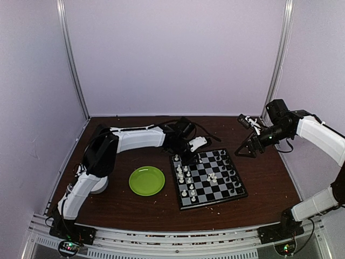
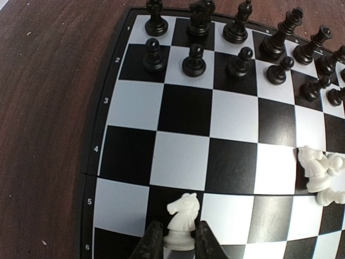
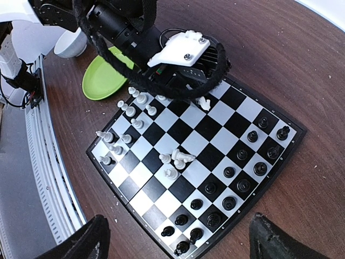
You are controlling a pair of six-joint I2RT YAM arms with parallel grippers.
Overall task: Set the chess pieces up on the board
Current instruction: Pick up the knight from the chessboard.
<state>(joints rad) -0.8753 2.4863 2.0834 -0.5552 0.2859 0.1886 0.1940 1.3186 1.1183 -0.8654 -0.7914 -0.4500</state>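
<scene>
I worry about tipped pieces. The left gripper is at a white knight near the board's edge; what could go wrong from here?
1. The left gripper pinches the white knight only at its base, so the piece may tilt or slip when lifted.
2. Several white pieces lie bunched together mid-board; a low carry across the board could knock or scatter them.

Glossy plastic chess pieces [image 2: 194, 60], smooth board [image 2: 183, 108] with slight sheen, matt dark wood-grain table [image 2: 48, 108], glossy green plate [image 1: 146, 180]
</scene>
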